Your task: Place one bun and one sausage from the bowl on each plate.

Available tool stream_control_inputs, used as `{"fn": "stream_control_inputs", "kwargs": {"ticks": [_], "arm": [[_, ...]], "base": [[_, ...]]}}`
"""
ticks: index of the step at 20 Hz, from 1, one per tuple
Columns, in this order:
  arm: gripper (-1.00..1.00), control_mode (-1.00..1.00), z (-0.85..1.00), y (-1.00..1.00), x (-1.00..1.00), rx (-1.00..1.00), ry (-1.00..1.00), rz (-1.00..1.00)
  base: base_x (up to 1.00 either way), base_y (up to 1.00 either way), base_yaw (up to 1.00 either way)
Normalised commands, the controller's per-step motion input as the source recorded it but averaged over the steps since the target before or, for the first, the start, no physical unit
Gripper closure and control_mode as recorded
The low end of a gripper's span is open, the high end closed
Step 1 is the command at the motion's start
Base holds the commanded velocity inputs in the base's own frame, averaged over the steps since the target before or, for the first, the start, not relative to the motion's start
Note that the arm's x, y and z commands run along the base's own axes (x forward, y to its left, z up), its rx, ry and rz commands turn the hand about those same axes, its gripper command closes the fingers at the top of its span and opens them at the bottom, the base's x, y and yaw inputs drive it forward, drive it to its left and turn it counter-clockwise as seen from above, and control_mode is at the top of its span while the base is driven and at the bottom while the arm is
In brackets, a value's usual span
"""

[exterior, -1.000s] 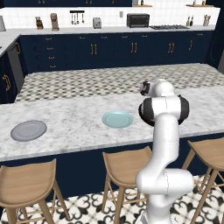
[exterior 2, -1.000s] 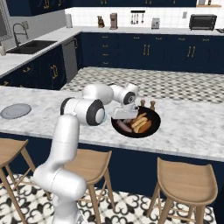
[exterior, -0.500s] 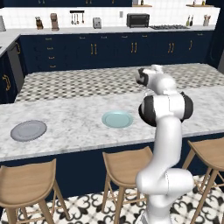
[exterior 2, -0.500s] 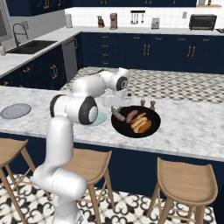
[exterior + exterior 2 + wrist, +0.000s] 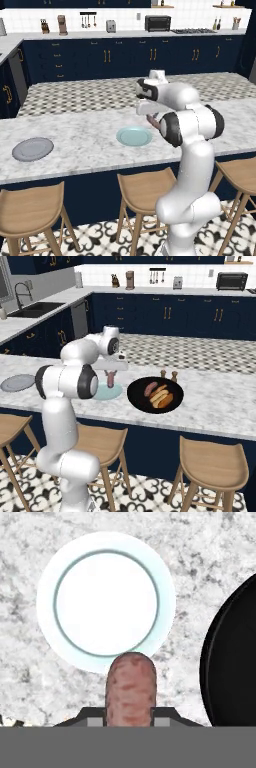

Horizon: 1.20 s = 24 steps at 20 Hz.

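Jaws clamped on a sausage (image 5: 130,687); gripper (image 5: 111,379) has swung from over the bowl (image 5: 155,395) to the edge of the teal plate (image 5: 106,602). I reckon lower & release next.

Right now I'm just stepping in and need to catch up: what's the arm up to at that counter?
The gripper is shut on a sausage and holds it above the counter, at the edge of the light blue plate, which is bare. The black bowl next to it has one sausage and two buns. The grey plate, further left, is bare too.
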Motion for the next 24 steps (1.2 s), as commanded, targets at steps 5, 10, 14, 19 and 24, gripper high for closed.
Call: {"fn": "stream_control_inputs", "kwargs": {"ticks": [5, 10, 14, 19, 24], "arm": [[1.0, -1.0, -0.15, 1.0, 0.65, -0.15, -0.03, -0.34], [1.0, -1.0, -0.51, 0.52, 0.73, -0.1, 0.0, -0.15], [1.0, -1.0, -0.49, 0.08, 0.7, -0.05, 0.0, 0.0], [1.0, -1.0, -0.46, 0.18, 0.57, 0.0, 0.0, 0.0], [1.0, -1.0, -0.33, 0.0, 0.35, 0.0, 0.01, 0.0]], "base": [[0.0, 0.0, 0.0], [0.0, 0.0, 0.0], [0.0, 0.0, 0.0], [0.0, 0.0, 0.0], [0.0, 0.0, 0.0]]}}
